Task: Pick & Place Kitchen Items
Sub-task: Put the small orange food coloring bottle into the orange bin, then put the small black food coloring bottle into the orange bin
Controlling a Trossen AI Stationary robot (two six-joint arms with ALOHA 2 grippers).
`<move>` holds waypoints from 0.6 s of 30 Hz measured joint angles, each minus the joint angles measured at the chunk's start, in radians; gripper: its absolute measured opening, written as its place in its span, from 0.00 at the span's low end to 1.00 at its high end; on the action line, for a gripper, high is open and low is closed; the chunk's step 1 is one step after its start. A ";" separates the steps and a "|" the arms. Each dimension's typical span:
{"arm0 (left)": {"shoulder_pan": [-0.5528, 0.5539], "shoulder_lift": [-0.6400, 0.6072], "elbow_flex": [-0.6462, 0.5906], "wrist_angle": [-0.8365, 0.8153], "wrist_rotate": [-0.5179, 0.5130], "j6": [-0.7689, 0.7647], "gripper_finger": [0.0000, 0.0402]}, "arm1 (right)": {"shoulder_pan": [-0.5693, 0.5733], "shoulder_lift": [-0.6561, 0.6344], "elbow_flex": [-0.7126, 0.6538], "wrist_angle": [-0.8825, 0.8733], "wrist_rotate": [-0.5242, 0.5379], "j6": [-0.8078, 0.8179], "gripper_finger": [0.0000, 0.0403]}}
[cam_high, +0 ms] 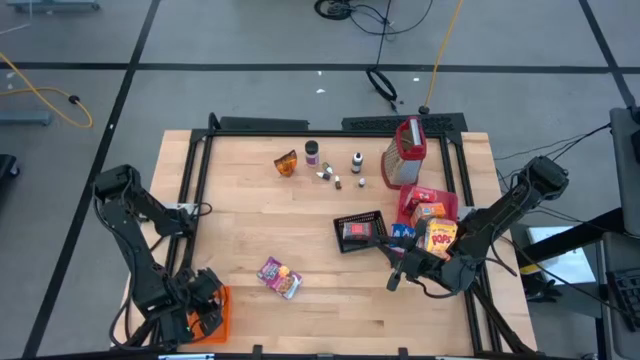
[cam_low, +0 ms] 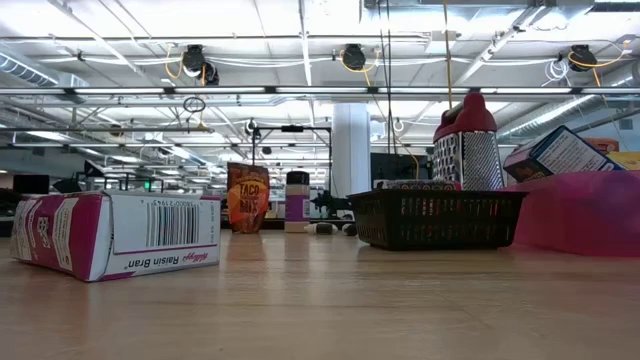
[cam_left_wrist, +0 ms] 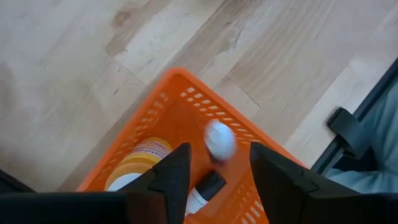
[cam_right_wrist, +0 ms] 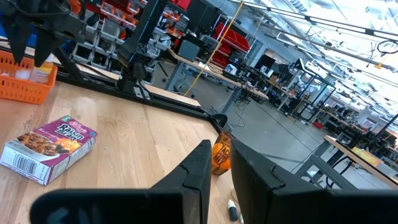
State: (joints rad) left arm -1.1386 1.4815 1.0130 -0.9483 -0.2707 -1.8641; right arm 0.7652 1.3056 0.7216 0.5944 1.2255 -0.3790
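The left gripper point(cam_left_wrist: 214, 171) hangs over the orange crate point(cam_left_wrist: 180, 102) at the table's near left corner, fingers apart and empty; a small white item point(cam_left_wrist: 219, 139) shows between them, with a jar point(cam_left_wrist: 144, 155) and a bottle point(cam_left_wrist: 204, 191) lying in the crate. The right gripper point(cam_right_wrist: 217, 165) hovers near the black basket point(cam_high: 360, 231), fingers slightly parted, holding nothing. The cereal box point(cam_high: 279, 276) lies flat on the table, well apart from both.
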 joint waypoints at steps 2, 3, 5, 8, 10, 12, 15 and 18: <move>0.005 0.000 0.000 0.004 0.000 0.000 0.43 | 0.000 0.000 0.000 0.000 0.000 0.000 0.13; 0.007 0.000 0.000 0.004 0.000 0.000 0.43 | 0.000 0.000 0.000 0.000 0.000 0.000 0.13; 0.015 0.000 0.000 0.004 0.000 0.001 0.44 | 0.000 0.000 0.000 0.000 0.000 0.000 0.13; 0.033 0.000 0.000 0.004 0.000 0.031 0.45 | 0.000 0.000 0.000 0.000 0.000 0.000 0.13; 0.048 0.000 0.000 0.010 -0.004 0.061 0.45 | 0.000 0.000 0.000 0.000 0.000 0.000 0.13; 0.066 0.000 0.000 0.022 -0.018 0.094 0.45 | 0.000 0.000 0.000 0.000 0.000 0.000 0.13; 0.097 0.000 0.000 0.042 -0.023 0.146 0.45 | 0.000 0.000 0.000 0.000 0.000 0.000 0.13; 0.129 0.000 0.000 0.060 -0.023 0.206 0.45 | 0.000 0.000 0.000 0.000 0.000 0.000 0.13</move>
State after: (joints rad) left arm -1.0092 1.4811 1.0134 -0.8883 -0.2939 -1.6585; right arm 0.7653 1.3056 0.7216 0.5943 1.2255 -0.3790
